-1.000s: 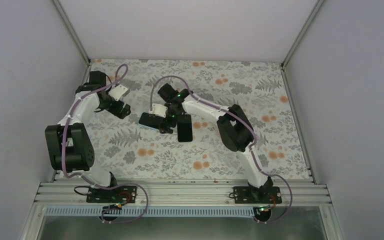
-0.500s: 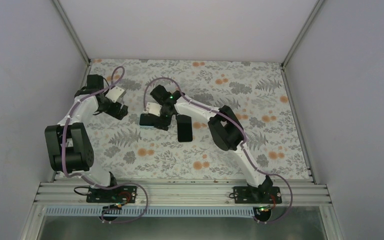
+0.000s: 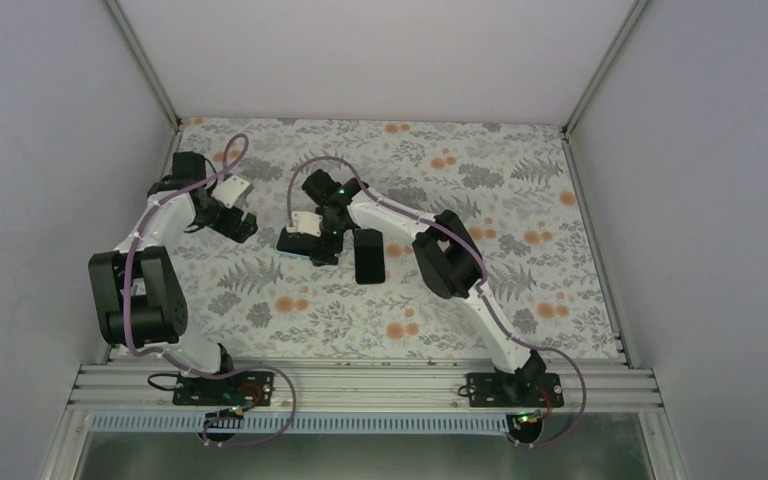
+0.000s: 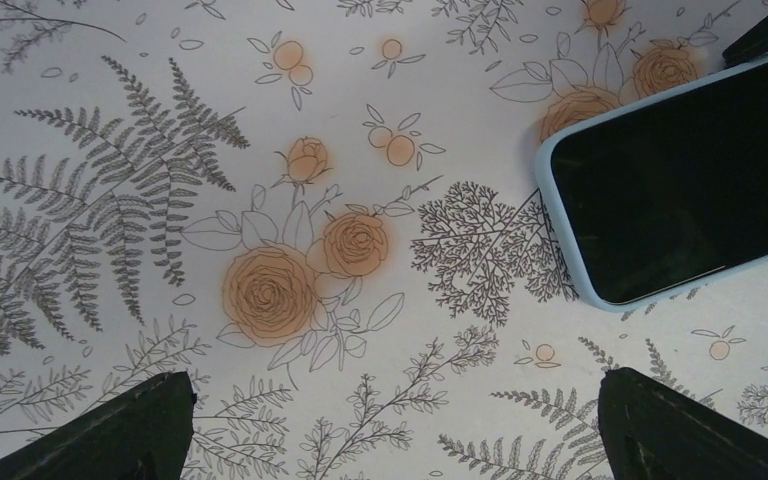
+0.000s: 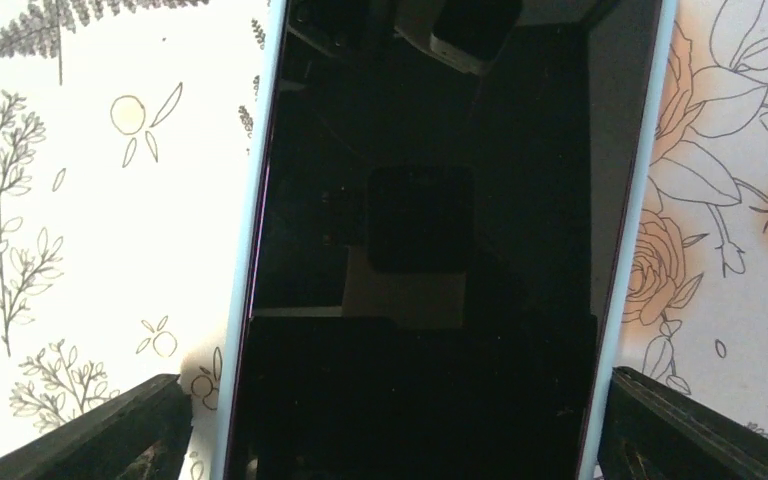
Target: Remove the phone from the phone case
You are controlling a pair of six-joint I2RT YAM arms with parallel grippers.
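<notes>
A phone with a dark screen (image 5: 430, 230) lies flat on the floral table inside a light blue phone case (image 5: 246, 250). In the top view the cased phone (image 3: 293, 242) sits left of centre, partly under my right gripper (image 3: 321, 238). That right gripper (image 5: 395, 430) hangs open directly above it, one finger off each long edge of the case. My left gripper (image 3: 237, 222) hovers to the left, open and holding nothing. In the left wrist view one end of the case (image 4: 560, 215) and the phone (image 4: 690, 180) lie ahead on the right of my left gripper (image 4: 397, 440).
A flat black rectangular thing (image 3: 368, 255) lies on the table just right of the right gripper. White walls with metal corner posts enclose the back and both sides. The arm bases stand on the metal rail (image 3: 360, 385) at the near edge.
The right gripper has shifted a little left and down, settling over the cased phone. The left gripper has lowered slightly. Both stay open.
</notes>
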